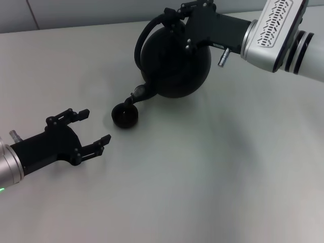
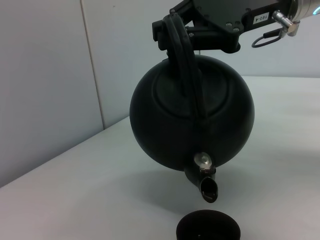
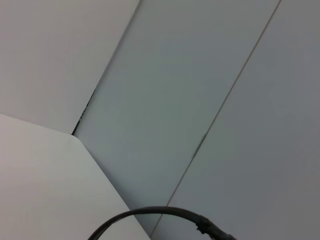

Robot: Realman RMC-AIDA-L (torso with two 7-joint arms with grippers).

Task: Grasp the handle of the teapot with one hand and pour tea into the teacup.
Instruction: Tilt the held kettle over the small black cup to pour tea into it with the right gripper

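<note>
While tilting: teapot [image 1: 174, 63] is hanging above the table [image 1: 228, 177], spout down over the teacup [image 1: 124, 116].
Right gripper [image 1: 178, 15]: is pinching the handle [image 2: 184, 65].
Left gripper [image 1: 86, 132]: is resting spread, near the teacup.
Contents: teacup interior is looking dark (cannot tell any tea).

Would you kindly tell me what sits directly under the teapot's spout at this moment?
The teacup sits on the table just below the tilted teapot, held by the right tool. Whether tea is in the cup cannot be seen.
</note>
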